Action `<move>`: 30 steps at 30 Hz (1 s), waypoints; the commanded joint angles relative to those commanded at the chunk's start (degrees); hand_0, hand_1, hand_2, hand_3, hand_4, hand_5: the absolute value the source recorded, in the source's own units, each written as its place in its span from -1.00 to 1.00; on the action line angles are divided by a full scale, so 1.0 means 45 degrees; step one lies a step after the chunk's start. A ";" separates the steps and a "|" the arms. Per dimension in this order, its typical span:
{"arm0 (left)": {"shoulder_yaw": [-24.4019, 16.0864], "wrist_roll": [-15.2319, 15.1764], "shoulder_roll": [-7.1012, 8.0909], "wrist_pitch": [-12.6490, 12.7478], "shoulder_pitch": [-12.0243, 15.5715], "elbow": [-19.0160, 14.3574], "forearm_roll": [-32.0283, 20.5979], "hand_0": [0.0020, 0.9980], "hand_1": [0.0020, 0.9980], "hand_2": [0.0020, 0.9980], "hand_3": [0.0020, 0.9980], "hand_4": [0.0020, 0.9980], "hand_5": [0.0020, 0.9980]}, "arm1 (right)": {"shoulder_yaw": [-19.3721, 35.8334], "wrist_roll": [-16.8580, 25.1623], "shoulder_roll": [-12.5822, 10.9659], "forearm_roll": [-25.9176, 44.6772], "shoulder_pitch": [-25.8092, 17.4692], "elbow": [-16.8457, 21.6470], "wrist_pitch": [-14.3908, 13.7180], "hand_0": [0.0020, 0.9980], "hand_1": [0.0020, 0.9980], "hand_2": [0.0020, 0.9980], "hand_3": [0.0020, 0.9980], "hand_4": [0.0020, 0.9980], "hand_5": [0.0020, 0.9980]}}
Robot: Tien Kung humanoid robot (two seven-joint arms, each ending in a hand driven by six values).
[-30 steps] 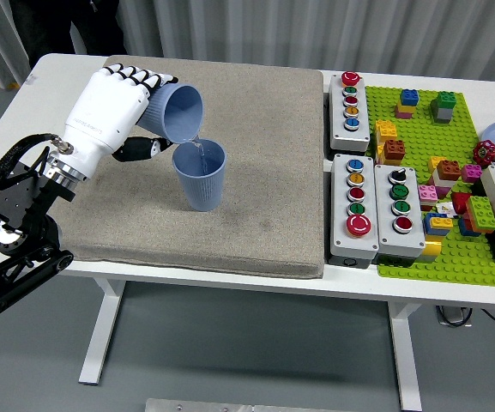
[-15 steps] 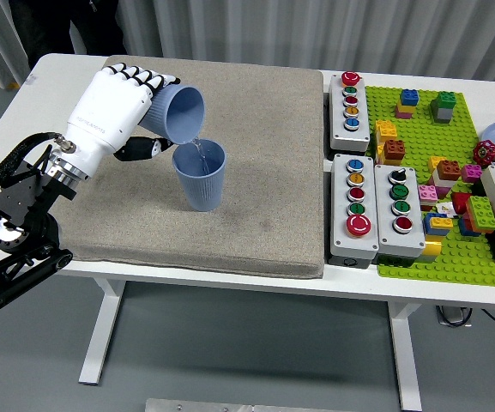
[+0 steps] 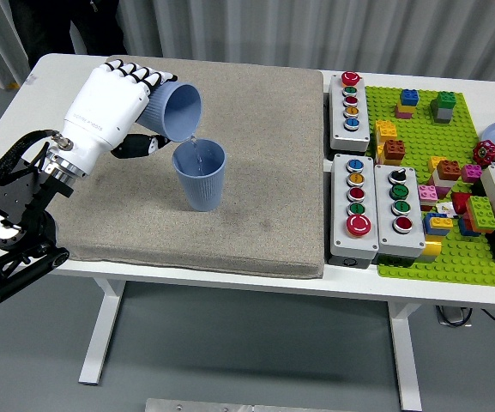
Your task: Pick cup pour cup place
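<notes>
— Where are you in the job?

— Mid-pour. My left hand (image 3: 110, 99) has its fingers (image 3: 144, 79) wrapped around the tilted blue cup (image 3: 174, 112), its mouth tipped down and to the right, just over the rim of the upright blue cup (image 3: 200, 176).

— Anything coming out?

— A thin trickle of water (image 3: 195, 148) runs from the lip into the standing cup. How much is left inside mine, I can't tell from this angle.

— And the receiving cup?

— Upright on the grey mat (image 3: 264, 154), near its middle, nothing touching it. The mat lies on the white desk (image 3: 58, 69).

— Your other hand?

— Out of sight. Nothing comes in from the right; over there are only the button boxes (image 3: 356, 206), the green brick baseplate (image 3: 453, 172) with its toy bricks and a plate of fruit.

— So what's done, what's left?

— Pick-up done, pouring underway. By my reckoning I've got to empty this cup, bring it level, set it down on the mat and let go.
</notes>
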 joint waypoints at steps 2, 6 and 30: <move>0.0027 0.0018 0.0023 -0.0007 -0.0007 -0.0017 0.0000 0.08 0.09 0.28 0.15 0.43 -0.60 | -0.0002 -0.0003 0.0004 0.0004 -0.0008 0.0000 -0.0003 0.41 0.26 0.12 0.13 -1.00 -0.98; 0.0112 0.0041 0.0035 -0.0012 -0.0029 -0.0037 0.0000 0.08 0.09 0.28 0.15 0.43 -0.60 | 0.0004 -0.0014 0.0011 -0.0014 -0.0029 0.0000 0.0004 0.40 0.26 0.12 0.13 -1.00 -0.98; 0.0643 0.0360 0.0232 -0.0266 -0.0363 -0.0223 0.0000 0.08 0.09 0.28 0.15 0.42 -0.61 | -0.0033 0.0011 0.0008 0.0045 -0.0052 0.0000 0.0016 0.41 0.26 0.12 0.13 -1.00 -0.98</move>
